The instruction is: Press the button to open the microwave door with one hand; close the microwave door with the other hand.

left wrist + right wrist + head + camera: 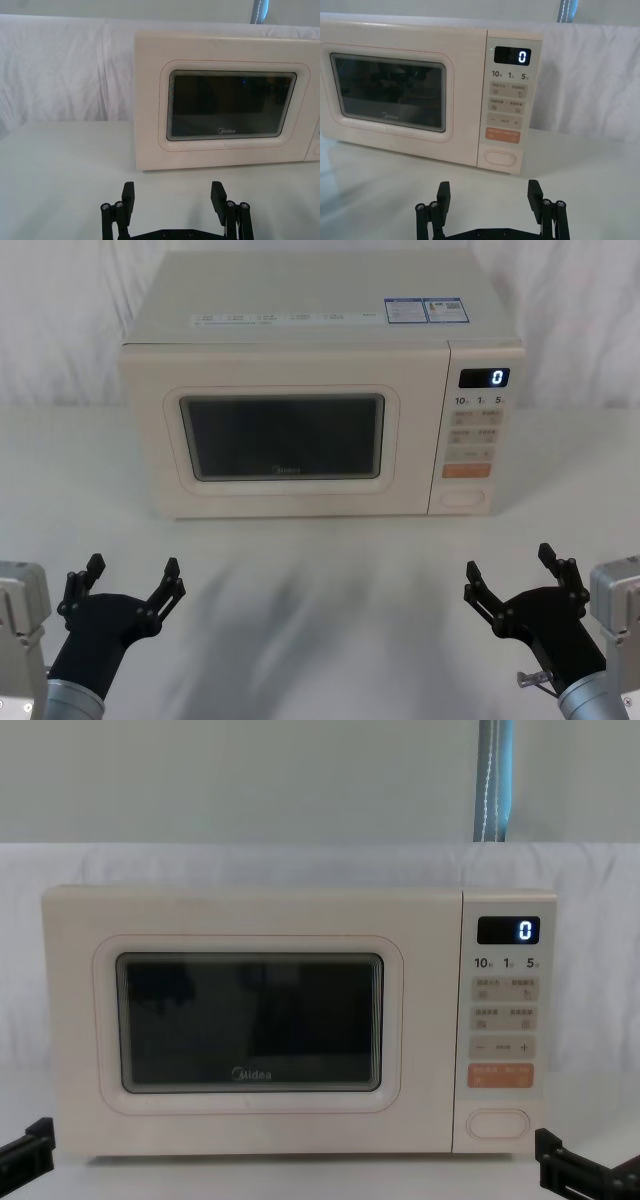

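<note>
Spread grippers (128,578) (512,568); microwave door (282,435) flush

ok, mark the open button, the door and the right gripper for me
button (500,157), right wrist view, middle of the oval key
door (250,1020), chest view, centre of the glass window
right gripper (517,577), head view, midway between its open fingertips
</note>
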